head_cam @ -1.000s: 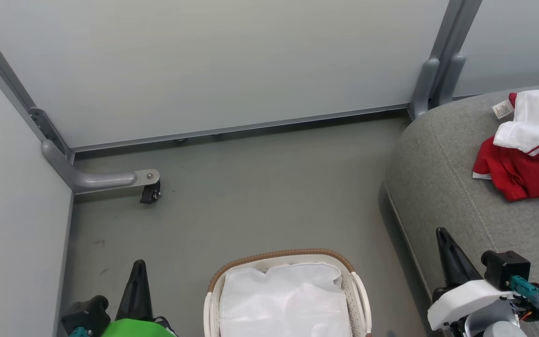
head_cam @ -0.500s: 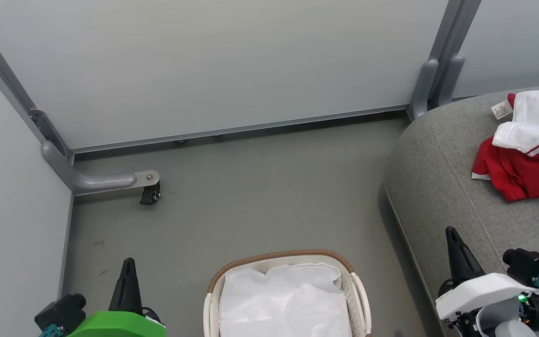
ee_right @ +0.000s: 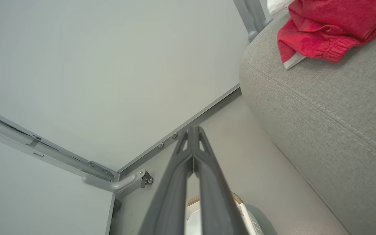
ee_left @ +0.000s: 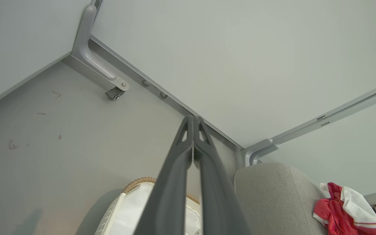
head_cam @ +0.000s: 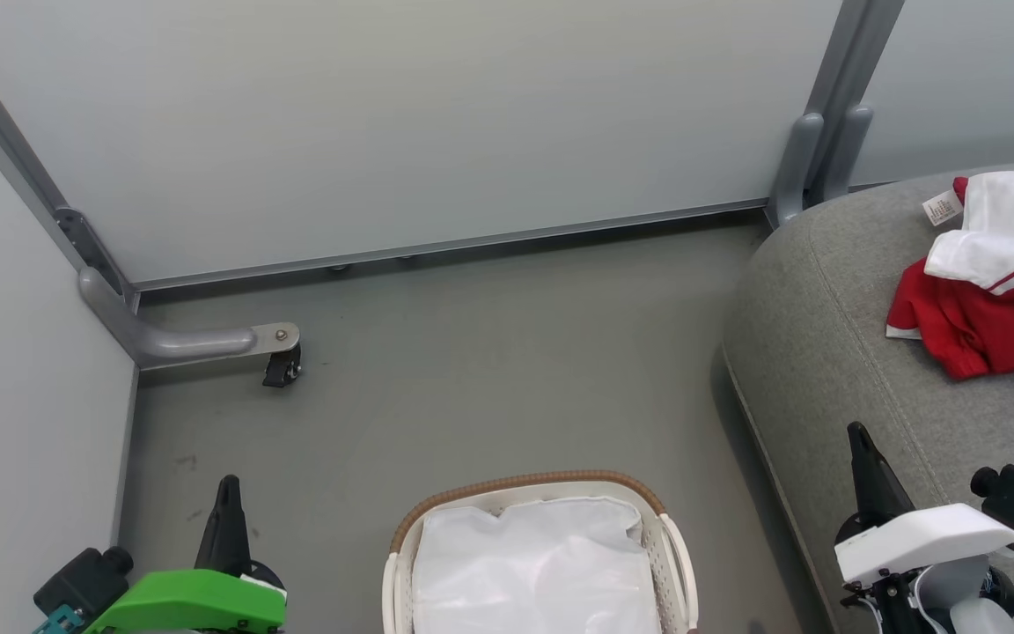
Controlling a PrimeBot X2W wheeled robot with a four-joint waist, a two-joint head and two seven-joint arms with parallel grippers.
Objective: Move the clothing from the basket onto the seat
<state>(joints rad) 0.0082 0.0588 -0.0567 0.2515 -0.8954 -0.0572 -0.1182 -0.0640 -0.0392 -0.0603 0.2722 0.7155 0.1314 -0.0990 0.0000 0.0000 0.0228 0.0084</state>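
We face a grey floor (head_cam: 472, 379) and pale panels (head_cam: 401, 132), clothing (head_cam: 973, 321) on the seat (head_cam: 824, 352). Our left gripper (head_cam: 228, 484) and right gripper (head_cam: 857, 431) hover low, closed, empty.

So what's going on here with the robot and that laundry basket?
The job looks about done. The red and white clothing lies bunched on the grey seat, with nothing touching it. The basket stands on the floor, and the part in sight holds its white liner with no garment on it. The left gripper and the right gripper are both shut and empty, low on either side of the basket, the right one by the seat's edge.
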